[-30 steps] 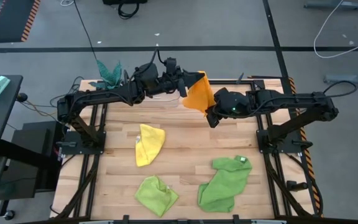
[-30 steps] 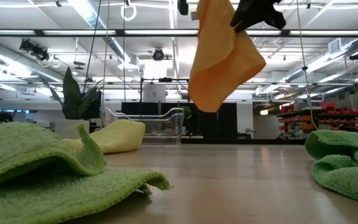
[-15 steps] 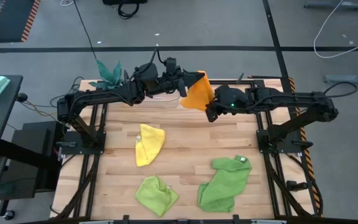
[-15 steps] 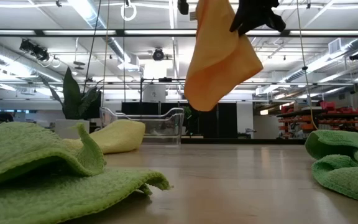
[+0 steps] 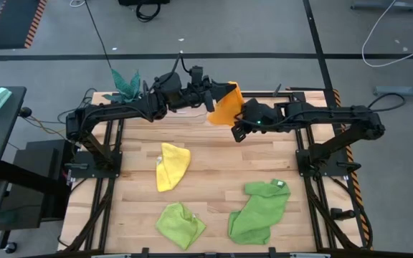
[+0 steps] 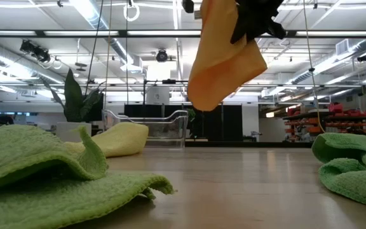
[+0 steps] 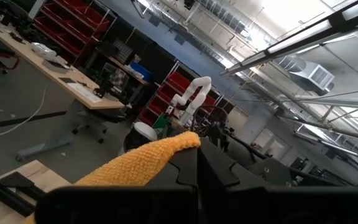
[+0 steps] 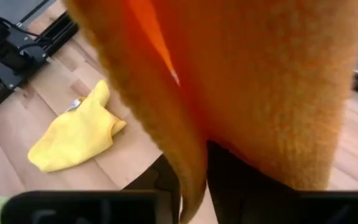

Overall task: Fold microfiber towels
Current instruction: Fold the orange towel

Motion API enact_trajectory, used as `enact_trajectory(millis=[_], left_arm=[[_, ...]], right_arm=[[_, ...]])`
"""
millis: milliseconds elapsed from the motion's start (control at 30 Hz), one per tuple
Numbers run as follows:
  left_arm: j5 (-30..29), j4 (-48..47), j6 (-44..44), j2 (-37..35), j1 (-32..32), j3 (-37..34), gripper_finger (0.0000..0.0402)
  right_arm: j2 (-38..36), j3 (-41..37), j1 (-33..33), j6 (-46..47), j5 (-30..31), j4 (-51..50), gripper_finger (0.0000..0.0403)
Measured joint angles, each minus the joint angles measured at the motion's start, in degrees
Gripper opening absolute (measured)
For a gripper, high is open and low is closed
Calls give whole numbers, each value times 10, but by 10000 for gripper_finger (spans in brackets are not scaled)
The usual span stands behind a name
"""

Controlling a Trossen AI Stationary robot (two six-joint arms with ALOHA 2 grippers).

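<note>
The orange towel [image 5: 225, 107] hangs high over the table's far middle, held between both grippers; in the low view the orange towel [image 6: 224, 60] dangles well clear of the wood. My left gripper [image 5: 211, 97] is shut on its upper corner. My right gripper [image 5: 238, 130] comes from the right and closes on the towel's side edge. The yellow towel [image 5: 172, 165], the lime green towel [image 5: 180, 223] and the larger mid-green towel [image 5: 260, 208] lie crumpled on the table, untouched. My left gripper pinches the orange towel's upper corner [image 7: 166, 148] between its two fingers, reaching in about level from the table's left. The towel hangs below that corner, clear of the table. My right gripper has a fold along the towel's side edge [image 8: 192, 165] between its two fingers [image 8: 229, 177], coming slanting down from the table's right. The cloth fills the gap between them. The lower part hangs loose below the hold.
A teal-leaved plant [image 5: 126, 82] stands at the far left corner. Bare wood [image 5: 221, 161] lies under the hanging towel, between the yellow towel and the mid-green one. Black frame rails [image 5: 303, 154] run along the table's left and right sides.
My right gripper has moved toward the table's left and a little down, closer to my left gripper. The orange towel's hanging part has drawn in narrower and swung slightly left; its upper corner has stayed with my left gripper.
</note>
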Motion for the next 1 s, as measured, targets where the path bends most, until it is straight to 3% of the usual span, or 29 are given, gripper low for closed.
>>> enact_trajectory(millis=[200,433,833,1000], left_arm=[[2,-1,0,0,2,0,3],[10,-2,1,0,14,0,2],[12,-29,23,0,37,0,4],[12,-47,45,0,37,0,38]], right_arm=[[-4,0,0,-5,18,0,8],[-18,0,6,-14,26,-29,5],[-110,0,34,31,106,-151,2],[-138,0,24,31,117,-175,1]])
